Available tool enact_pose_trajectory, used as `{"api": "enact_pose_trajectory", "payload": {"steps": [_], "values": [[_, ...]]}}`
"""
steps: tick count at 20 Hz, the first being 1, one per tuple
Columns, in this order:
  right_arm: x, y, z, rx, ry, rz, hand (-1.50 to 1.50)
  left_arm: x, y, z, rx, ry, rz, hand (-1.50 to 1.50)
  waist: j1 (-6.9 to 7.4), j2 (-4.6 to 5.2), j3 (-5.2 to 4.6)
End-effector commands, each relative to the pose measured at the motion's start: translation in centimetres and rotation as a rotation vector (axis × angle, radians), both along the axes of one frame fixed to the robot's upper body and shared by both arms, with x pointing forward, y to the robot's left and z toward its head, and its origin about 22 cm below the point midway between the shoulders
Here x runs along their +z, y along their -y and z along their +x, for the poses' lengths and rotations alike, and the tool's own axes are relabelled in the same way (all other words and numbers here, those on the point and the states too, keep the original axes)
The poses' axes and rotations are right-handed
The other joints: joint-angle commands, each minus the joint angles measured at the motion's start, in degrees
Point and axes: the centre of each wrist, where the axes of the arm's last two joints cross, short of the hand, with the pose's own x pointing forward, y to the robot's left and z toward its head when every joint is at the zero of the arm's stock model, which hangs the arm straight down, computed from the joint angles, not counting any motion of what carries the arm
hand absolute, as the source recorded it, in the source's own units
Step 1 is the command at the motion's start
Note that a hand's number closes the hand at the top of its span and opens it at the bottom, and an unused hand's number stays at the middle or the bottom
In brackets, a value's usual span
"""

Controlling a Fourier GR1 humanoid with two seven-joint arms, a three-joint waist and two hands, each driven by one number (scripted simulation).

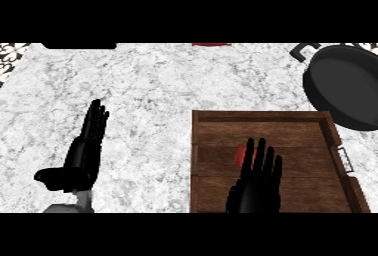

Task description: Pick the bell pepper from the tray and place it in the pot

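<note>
1. The right hand (255, 175) is hanging over the wooden tray (214, 195) with its fingers straight and held together, gripping nothing. The bell pepper (240, 154) is lying on the tray right under those fingers, and only a red sliver is peeking out at their left side.

2. This looks like the reaching step: the hand is arriving above the pepper, and the pick itself is not yet done.

3. Next, I would judge, the hand needs to drop lower, spread thumb from fingers, and curl round the pepper before lifting it clear of the tray's rim.

4. The black pot (343, 85) is sitting ahead of the right hand and off to its right, just past the tray's far corner, so the carry would go forward and rightward.

5. The left hand (83, 150) is resting open on the counter (148, 90), well to the left of the tray, fingers pointing away.

6. Most of the pepper is being hidden by the hand, so its shape and lie are hard to make out. The pot is being cut off at the view's right edge.
</note>
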Motion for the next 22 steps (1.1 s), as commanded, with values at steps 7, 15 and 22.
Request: {"api": "enact_pose_trajectory", "payload": {"steps": [7, 15, 22], "values": [[-0.6, 0.2, 3.2, -0.122, -0.05, 0.022, -1.5, 0.2, -2.3, 0.2, -0.001, -0.008, 0.01, 0.0, -0.04, 0.01, 0.09], [-3.0, 0.6, 3.1, -0.05, 0.101, -0.137, 1.5, -0.1, -0.2, -1.2, 0.004, 0.003, -0.003, 0.0, -0.07, -0.1, 0.1], [-2.3, -0.1, 3.4, -0.036, 0.14, -0.157, 1.5, 0.8, -0.3, -0.4, 0.02, 0.002, 0.003, 0.0, -0.1, -0.05, 0.1]]}}
